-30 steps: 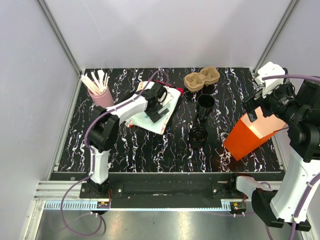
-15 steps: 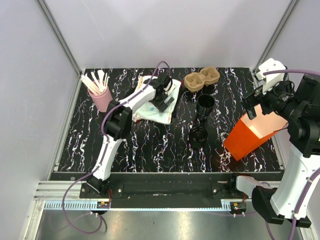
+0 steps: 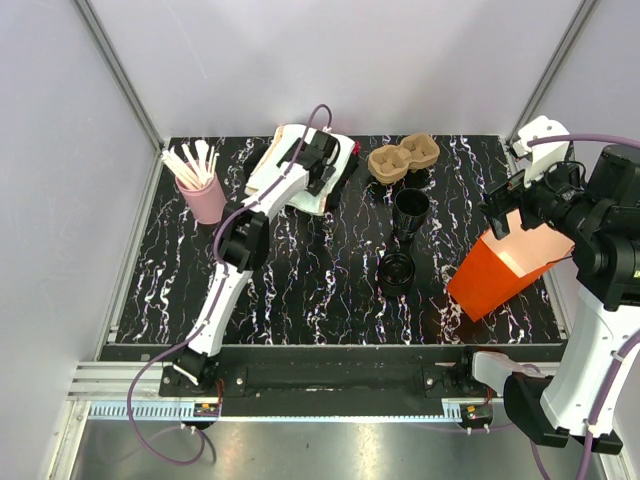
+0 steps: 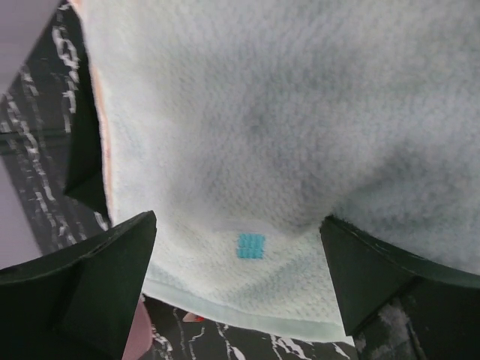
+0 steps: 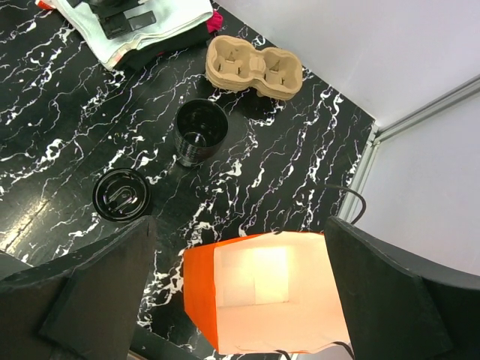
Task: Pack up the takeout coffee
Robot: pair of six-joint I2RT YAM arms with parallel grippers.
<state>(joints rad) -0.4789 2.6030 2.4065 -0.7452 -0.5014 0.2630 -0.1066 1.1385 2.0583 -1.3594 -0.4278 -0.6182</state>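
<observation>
Takeout coffee cup stands upright and uncovered at the far middle of the black, white-veined table, just in front of the cardboard tray, and neither hand touches it. The orange paper bag is the biggest loose thing. It is stiff and creased, its square mouth gapes upward, and the right hand hangs over it spread wide with nothing held. A folded cloth, pale and fleecy with a small turquoise tag, lies at the far edge under the left hand, which is also spread wide and empty. The cardboard tray is moulded brown pulp with two round hollows. Beside the left wall a pink cup bristles with wooden stirrers. The coffee cup is tapered, ribbed and glossy black. Its round black lid lies flat a little nearer. To pack well, I judge the lid should be pressed on squarely first. The cup should then be gripped across its ribbed wall, kept upright, and lowered straight into a hollow or the bag without catching the paper rim.
</observation>
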